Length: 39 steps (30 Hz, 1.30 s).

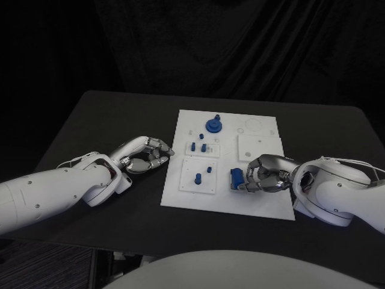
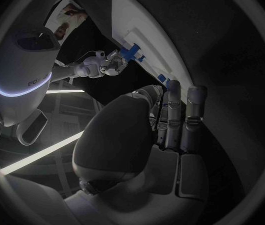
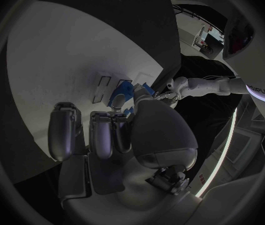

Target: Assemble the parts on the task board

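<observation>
Right hand [image 1: 263, 174] clamped on blue part [image 1: 237, 178] over task board [image 1: 266, 205], left hand [image 1: 145, 156] curled empty beside it

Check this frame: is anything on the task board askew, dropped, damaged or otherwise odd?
Nothing stands out. The task board lies flat on the table, with small blue parts standing upright in it and none off the board. The right hand holds a blue part over the board; the left hand rests beside it, fingers curled, holding nothing.
</observation>
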{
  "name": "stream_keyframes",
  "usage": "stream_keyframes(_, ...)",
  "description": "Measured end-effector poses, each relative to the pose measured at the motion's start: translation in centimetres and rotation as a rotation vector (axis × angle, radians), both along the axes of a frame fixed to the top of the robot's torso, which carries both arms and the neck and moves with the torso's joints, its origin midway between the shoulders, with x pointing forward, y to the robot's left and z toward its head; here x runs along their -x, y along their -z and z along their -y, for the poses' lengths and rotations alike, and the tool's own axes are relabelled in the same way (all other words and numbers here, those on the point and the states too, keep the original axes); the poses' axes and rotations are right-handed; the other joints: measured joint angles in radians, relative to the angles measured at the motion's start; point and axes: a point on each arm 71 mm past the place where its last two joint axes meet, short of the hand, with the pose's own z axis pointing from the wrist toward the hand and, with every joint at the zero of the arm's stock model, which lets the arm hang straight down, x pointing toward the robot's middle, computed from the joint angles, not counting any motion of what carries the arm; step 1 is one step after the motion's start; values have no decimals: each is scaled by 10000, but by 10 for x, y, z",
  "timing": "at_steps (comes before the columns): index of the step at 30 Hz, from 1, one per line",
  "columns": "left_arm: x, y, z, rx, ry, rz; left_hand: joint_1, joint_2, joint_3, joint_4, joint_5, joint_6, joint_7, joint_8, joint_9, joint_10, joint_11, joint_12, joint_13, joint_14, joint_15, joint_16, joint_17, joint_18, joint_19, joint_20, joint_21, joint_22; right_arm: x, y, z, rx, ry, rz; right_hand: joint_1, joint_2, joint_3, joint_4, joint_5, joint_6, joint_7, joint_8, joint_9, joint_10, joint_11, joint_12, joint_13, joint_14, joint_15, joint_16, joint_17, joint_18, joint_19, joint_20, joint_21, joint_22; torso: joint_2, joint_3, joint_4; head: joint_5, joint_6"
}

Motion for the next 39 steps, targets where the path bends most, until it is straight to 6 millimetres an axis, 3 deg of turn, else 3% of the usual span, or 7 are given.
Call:
stream_keyframes(19,0,1,0,-11,13,-55,0,0,28,-28,-1,0,0,0,1,36,35,0,1,0,0,0,0,-1,-36,37,41,0,-1,0,-5,74,-374,341,88,87,27,-27,0,0,0,0,22,-17,-16,0,0,0,1,39,0,0,0,0,0,1,-3,1,-4,58,0)
stream_keyframes(23,0,1,1,-12,19,-72,0,0,28,-28,-1,36,36,0,1,36,35,0,-9,0,0,0,0,0,-36,37,41,0,-2,0,-6,178,-466,479,195,193,86,-87,0,0,0,0,57,-17,-15,0,-1,12,-12,39,-1,0,0,0,0,7,-3,1,-3,62,0)
stream_keyframes(30,0,1,1,-19,23,-102,0,-1,28,-28,-1,72,73,39,1,35,35,42,-9,0,-1,0,0,-1,-36,37,84,0,-3,-1,-8,520,-772,997,500,150,91,-340,-1,77,-53,213,255,-17,-15,0,0,36,-36,53,0,0,36,-36,63,7,-3,1,-4,79,0)
stream_keyframes(36,0,1,1,-25,26,-130,0,0,27,-28,-1,72,72,39,2,68,68,41,-20,1,0,0,0,-1,-36,37,84,0,-4,-3,-11,799,-1081,1528,650,135,105,-500,9,664,-56,717,658,-17,-15,0,7,1,-71,80,0,0,0,-72,154,6,-3,1,-3,89,0)
stream_keyframes(39,0,2,1,-28,31,-150,0,-1,28,-27,-1,88,89,39,2,68,68,41,-19,0,-1,0,0,-1,-36,36,82,0,-4,-4,-13,878,-1220,1735,749,136,80,-527,43,737,-55,812,762,-13,-19,0,7,1,-71,145,0,-1,0,-72,192,5,-3,2,-3,78,0)
